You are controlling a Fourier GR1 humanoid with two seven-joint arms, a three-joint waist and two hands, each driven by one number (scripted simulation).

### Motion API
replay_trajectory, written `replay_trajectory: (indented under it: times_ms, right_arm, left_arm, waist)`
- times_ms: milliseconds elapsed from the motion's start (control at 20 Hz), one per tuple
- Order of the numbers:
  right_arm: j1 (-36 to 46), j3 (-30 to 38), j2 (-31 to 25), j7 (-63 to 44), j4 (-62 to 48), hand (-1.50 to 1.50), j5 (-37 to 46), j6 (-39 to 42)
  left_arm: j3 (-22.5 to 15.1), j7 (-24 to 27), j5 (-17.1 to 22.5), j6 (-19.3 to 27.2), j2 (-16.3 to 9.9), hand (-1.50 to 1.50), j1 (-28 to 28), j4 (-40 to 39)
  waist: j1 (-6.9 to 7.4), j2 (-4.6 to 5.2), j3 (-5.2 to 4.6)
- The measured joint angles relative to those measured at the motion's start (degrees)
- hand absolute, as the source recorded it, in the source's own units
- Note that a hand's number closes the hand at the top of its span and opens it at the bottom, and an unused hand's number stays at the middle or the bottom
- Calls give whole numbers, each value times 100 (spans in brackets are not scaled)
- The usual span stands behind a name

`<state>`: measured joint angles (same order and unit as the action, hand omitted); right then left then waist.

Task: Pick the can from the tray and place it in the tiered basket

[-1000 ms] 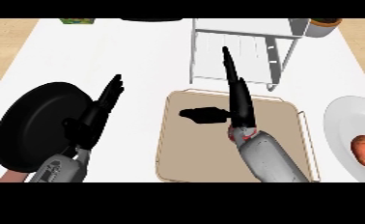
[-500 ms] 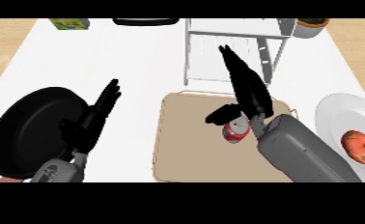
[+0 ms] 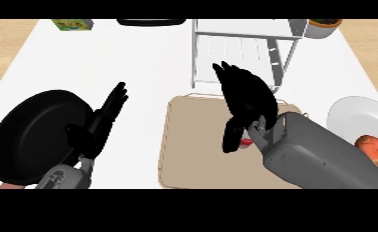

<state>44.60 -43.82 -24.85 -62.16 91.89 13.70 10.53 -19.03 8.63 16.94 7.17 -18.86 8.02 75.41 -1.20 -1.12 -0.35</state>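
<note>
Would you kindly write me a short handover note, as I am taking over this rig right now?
Right hand: over the tray, fingers pointing toward the tiered basket, thumb down beside the can; whether it actually holds the can cannot be told.
Left hand: open, resting at the left, beside the black pan.
Can: only a red and white sliver shows under the right hand, over the tray.
Done: right hand is at the can.
Left: confirm the grasp, lift, carry to the tiered basket behind the tray, release.
</note>
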Motion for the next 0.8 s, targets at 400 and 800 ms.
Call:
replay_trajectory:
  times_ms: [400,800]
  right_arm:
    - [200,-8,23,-713,576,-150,-249,163]
    - [-66,-363,-83,-878,280,-150,123,137]
  left_arm:
    - [29,-29,-76,-26,42,0,23,53]
    - [131,59,-70,-138,51,0,48,-70]
  waist:
    - [30,45,20]
    - [32,65,19]
